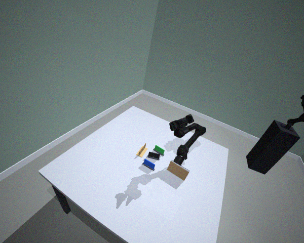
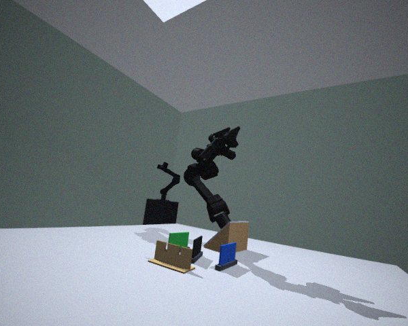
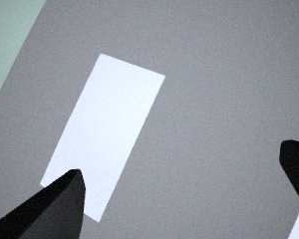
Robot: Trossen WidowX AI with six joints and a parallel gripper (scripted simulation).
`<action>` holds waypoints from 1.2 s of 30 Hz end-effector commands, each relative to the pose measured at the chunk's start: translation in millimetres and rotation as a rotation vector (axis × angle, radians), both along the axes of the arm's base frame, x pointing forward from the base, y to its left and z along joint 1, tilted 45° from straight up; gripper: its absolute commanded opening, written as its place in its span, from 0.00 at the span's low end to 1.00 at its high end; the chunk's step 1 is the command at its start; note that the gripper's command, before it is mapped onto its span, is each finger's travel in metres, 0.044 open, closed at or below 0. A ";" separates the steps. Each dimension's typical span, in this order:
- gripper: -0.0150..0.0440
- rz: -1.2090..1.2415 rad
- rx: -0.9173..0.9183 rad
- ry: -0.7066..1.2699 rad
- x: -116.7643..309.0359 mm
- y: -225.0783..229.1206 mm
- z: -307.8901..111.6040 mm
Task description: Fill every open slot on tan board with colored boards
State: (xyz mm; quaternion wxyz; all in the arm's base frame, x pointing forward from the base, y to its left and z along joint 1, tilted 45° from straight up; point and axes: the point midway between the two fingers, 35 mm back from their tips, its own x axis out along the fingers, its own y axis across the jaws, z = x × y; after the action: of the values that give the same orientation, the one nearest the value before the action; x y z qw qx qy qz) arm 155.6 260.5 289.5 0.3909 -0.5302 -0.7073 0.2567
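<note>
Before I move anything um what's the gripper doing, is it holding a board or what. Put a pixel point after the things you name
Gripper (image 1: 171, 125) (image 2: 238, 136) (image 3: 183, 165): open, jaws wide apart, holding nothing, raised above the table (image 1: 100, 157) (image 2: 92, 298).

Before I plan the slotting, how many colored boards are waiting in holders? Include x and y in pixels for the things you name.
3: the green board (image 1: 159, 150) (image 2: 178, 239) and black board (image 1: 154, 155) (image 2: 197, 246) stand behind the tan board (image 2: 174, 255) in the exterior view; the blue board (image 1: 149, 163) (image 2: 228, 253) is right of it.
</note>
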 end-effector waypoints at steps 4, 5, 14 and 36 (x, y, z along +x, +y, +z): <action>0.75 -0.083 -0.056 0.327 41.4 6.8 -9.1; 0.71 -0.121 -0.073 0.458 57.6 8.1 -14.7; 0.57 -0.443 -0.104 1.294 149.7 -7.1 -75.7; 0.57 -1.360 0.270 2.351 185.5 -123.6 -198.1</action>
State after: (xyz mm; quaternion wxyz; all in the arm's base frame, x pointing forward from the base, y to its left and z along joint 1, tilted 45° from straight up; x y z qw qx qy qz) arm 342.8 202.4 137.4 0.8474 -0.3004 0.1600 0.4075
